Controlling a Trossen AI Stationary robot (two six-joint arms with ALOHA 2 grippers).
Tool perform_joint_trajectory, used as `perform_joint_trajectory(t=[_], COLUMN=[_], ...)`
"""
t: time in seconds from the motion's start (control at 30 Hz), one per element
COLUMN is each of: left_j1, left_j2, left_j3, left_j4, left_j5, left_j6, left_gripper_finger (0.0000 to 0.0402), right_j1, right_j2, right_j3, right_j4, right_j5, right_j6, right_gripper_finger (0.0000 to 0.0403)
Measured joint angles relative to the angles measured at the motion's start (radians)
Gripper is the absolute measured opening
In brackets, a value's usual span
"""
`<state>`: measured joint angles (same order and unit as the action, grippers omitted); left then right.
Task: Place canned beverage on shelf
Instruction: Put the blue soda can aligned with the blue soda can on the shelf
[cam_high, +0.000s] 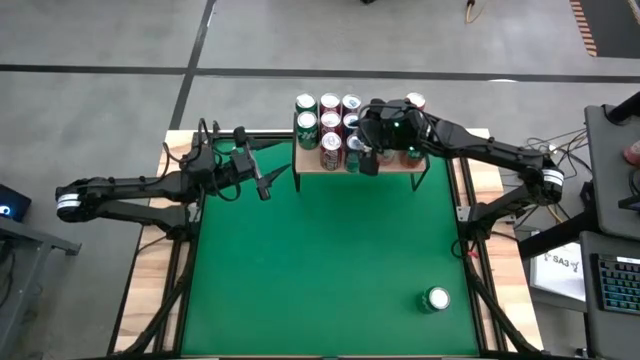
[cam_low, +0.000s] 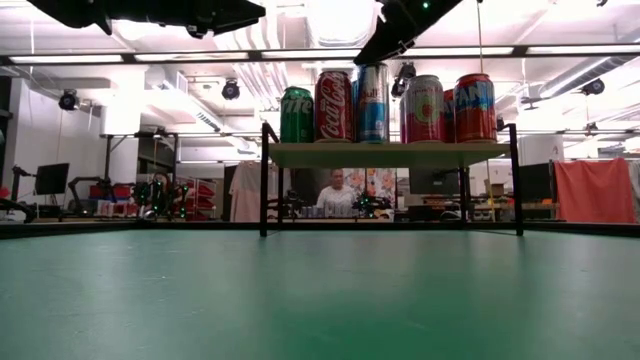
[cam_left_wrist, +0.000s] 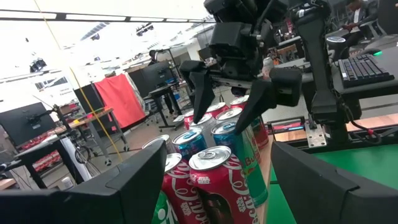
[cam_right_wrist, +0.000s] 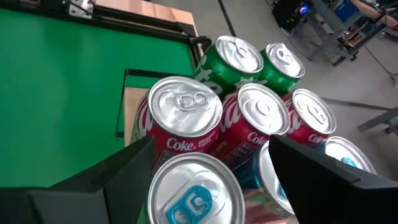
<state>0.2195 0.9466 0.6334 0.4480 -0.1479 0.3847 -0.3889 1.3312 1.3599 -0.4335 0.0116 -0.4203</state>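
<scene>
Right gripper (cam_left_wrist: 227, 102) hangs jaws spread, holding nothing, just above a blue-topped can (cam_left_wrist: 229, 134) packed among the cans on the shelf (cam_high: 415, 162), apparently about to grasp it; left gripper (cam_high: 262, 184) waits open beside the shelf.

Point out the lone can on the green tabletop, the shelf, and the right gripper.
lone can (cam_high: 437, 299): high view, on its silver top.
shelf (cam_low: 390, 154): low view, on the front edge of its wooden board.
right gripper (cam_left_wrist: 229, 104): left wrist view, midway between its open jaws above the cans.
</scene>
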Motion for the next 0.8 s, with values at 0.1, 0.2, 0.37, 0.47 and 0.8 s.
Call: perform_joint_trajectory(t=[0.1,0.2,0.37,0.47,0.8], left_j1=[0.000,0.000,0.000,0.000,0.000], left_j2=[0.000,0.000,0.000,0.000,0.000], left_j3=[0.000,0.000,0.000,0.000,-0.001], left_j4=[0.001,0.002,-0.006,-0.007,-0.008], left_j5=[-0.002,-0.002,-0.002,-0.002,-0.001], left_j6=[0.000,0.000,0.000,0.000,-0.003], left_gripper_finger=[0.0273,0.0274,0.0274,0.0274,0.0274], right_j1=[0.000,0.011,0.064,0.107,0.158], right_j2=[-0.005,-0.010,-0.017,-0.017,-0.018], right_j3=[0.018,0.038,0.083,0.114,0.146], right_j4=[-0.013,-0.037,-0.106,-0.169,-0.376], right_j5=[-0.001,-0.009,-0.012,-0.012,-0.007], right_j6=[0.019,0.066,0.134,0.174,0.350], right_gripper_finger=[0.0300,0.0292,0.0261,0.0227,0.0061])
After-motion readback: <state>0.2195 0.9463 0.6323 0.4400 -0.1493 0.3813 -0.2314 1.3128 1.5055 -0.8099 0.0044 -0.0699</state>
